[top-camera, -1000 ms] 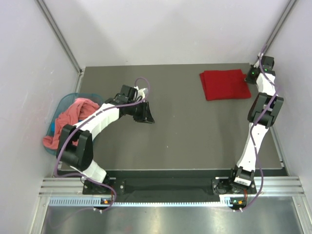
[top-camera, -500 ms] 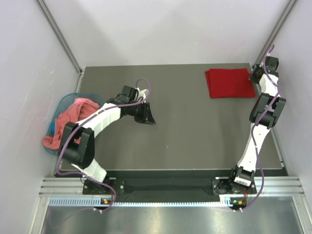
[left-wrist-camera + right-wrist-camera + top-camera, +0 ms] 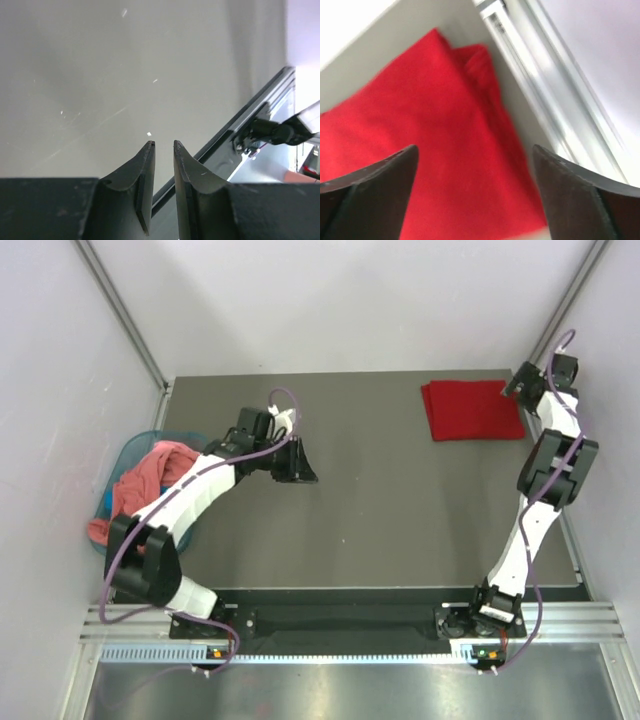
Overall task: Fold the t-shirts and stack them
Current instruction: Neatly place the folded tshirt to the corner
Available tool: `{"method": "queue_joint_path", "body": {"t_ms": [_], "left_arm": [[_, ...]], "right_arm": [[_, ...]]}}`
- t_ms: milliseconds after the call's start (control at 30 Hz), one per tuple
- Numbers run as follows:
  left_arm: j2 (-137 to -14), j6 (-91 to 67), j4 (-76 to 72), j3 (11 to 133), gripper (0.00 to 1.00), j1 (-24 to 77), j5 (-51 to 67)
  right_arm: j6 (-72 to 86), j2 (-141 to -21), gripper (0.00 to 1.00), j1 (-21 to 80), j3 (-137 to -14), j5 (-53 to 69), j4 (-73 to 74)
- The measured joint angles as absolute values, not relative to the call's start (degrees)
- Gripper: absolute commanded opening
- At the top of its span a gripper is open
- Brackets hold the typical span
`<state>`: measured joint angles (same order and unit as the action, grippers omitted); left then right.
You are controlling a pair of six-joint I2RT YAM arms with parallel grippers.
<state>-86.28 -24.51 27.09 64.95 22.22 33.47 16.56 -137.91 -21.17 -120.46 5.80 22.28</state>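
A deep red t-shirt (image 3: 472,410) lies folded flat at the table's back right corner. My right gripper (image 3: 513,387) hangs just over its right edge, open wide with nothing between the fingers; the wrist view shows the red t-shirt (image 3: 420,140) filling the space under the right gripper (image 3: 475,150). A salmon-pink t-shirt (image 3: 150,475) is heaped in the teal basket (image 3: 118,462) at the left. My left gripper (image 3: 303,468) hovers over bare table left of centre. In its wrist view the left gripper (image 3: 164,145) has its jaws a narrow gap apart, holding nothing.
The metal frame rail (image 3: 540,90) runs close along the red shirt's right side. The table's near edge and rail (image 3: 235,135) show beyond the left fingers. Grey walls close in the left and right sides.
The red shirt slid right toward the corner, then my right gripper opened and let it go, drawing back slightly. My left arm rose a little.
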Motion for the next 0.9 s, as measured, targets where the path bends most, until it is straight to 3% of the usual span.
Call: {"method": "queue_joint_path", "body": {"t_ms": [300,500,567,633,700,900], "left_arm": [[-73.73,-25.3,27.46,73.25,0.3,22.09,28.99],[-68.69,-27.55,26.59,75.5,0.41,22.04,28.67],[-67.51,-28.1,25.91,74.76,0.47,22.04,28.4],[-66.61,-28.51,25.63,73.93,0.66,22.02,27.81],[-66.06,-28.77,25.41,73.19,0.98,22.0,27.38],[-64.55,-29.06,25.58,69.95,0.99,21.89,26.28]], "right_arm": [[20.71,-108.18,1.0,-19.94,-96.55,10.5,21.3],[20.8,-85.23,1.0,-11.9,-82.61,13.04,23.59],[20.84,-76.34,1.0,-7.86,-75.59,14.44,24.97],[21.34,-68.51,1.0,-4.73,-69.8,16.03,26.55],[22.59,-61.04,1.0,-3.03,-63.92,18.06,27.55],[23.44,-49.65,1.0,-1.02,-57.08,22.0,33.3]]}}
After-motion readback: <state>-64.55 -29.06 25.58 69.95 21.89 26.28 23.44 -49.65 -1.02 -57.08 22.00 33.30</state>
